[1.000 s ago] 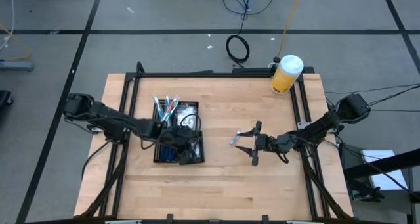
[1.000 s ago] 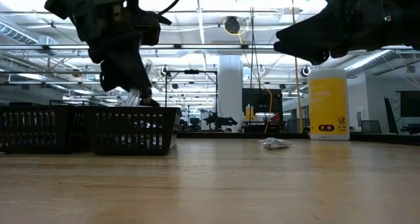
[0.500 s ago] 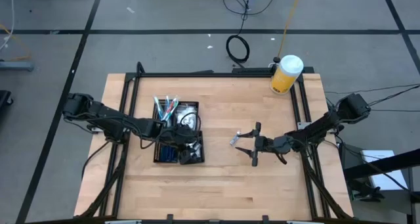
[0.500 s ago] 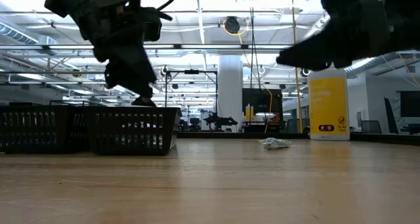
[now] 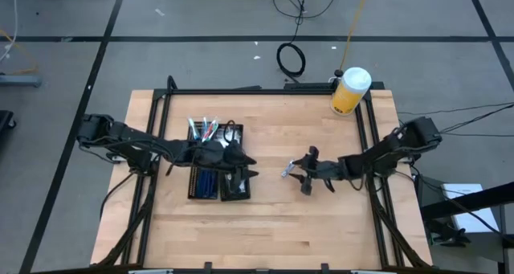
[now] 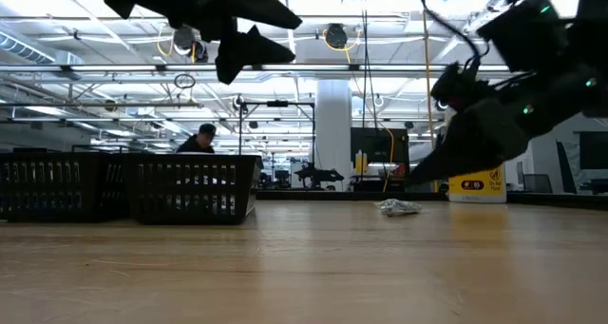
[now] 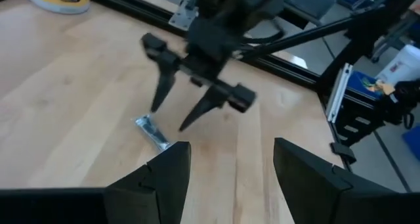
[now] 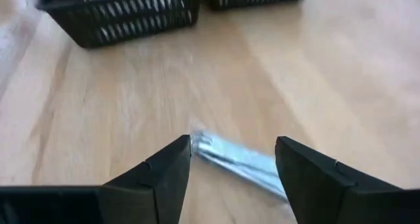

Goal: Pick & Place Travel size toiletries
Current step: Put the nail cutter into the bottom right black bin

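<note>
Several black baskets stand side by side on the left half of the wooden table [image 5: 265, 226], with the left gripper [image 5: 246, 166] raised over their right edge, fingers spread and holding nothing. Of the baskets, a far one holds a cluster of thin sticks [image 5: 203, 128] in white, green and pink, too tightly bunched to count; the near left one holds blue razor-like pieces [image 5: 205, 182], their number not clear. One small silvery tube [image 5: 287, 171] lies alone on bare wood to the right of the baskets, near the table's middle. The right gripper [image 5: 304, 170] is just beside it on the right, fingers parted and pointing toward it, gripping nothing. One yellow jar [image 5: 348, 92] with a white lid stands at the far right corner of the table. The right wrist view shows the silvery tube [image 8: 240, 163] lying flat on the wood between that gripper's two fingers, a relation the high view leaves unclear. The left wrist view looks across at the right gripper [image 7: 167, 119] from the front, its fingertips just above the silvery tube [image 7: 153, 133]. The low view shows the mesh-walled baskets and a person [image 6: 199, 142] in the room beyond them.
</note>
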Available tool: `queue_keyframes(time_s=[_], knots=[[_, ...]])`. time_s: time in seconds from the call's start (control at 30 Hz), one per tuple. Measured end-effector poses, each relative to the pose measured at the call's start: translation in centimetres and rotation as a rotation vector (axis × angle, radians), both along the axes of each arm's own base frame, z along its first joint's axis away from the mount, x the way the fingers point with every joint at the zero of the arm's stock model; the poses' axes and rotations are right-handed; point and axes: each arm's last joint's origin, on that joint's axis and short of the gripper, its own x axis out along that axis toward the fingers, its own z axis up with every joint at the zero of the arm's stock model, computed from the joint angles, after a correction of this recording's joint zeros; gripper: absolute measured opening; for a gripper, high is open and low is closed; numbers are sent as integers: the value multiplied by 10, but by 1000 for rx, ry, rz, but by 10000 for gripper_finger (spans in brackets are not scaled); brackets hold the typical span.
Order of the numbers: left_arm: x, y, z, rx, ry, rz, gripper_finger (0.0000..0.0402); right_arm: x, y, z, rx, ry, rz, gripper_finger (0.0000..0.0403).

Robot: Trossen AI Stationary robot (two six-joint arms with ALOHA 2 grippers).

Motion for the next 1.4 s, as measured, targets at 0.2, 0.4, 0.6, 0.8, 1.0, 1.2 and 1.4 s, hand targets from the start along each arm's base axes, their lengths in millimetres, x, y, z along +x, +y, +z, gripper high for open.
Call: queue_keyframes(time_s=[0.2, 0.4, 0.6, 0.8, 1.0, 1.2, 1.4], knots=[[0, -1, -1, 18, 9, -11, 214, 2, -11, -10, -53, 59, 8, 210], [-1, -1, -1, 19, 15, -11, 214, 3, -11, -21, -58, 114, 86, 210], [-1, -1, -1, 19, 15, -10, 214, 4, -4, -25, 171, 117, 203, 210], [-1, -1, -1, 19, 15, -10, 214, 3, 9, -14, 361, 71, 418, 210], [-1, -1, -2, 20, 16, -10, 214, 1, 23, -2, 255, 2, 498, 209], [-1, -1, -2, 20, 17, -10, 214, 12, 52, 3, 184, 139, 496, 195], [-1, 0, -2, 18, 17, -9, 214, 28, 78, 24, 53, 416, 452, 180]])
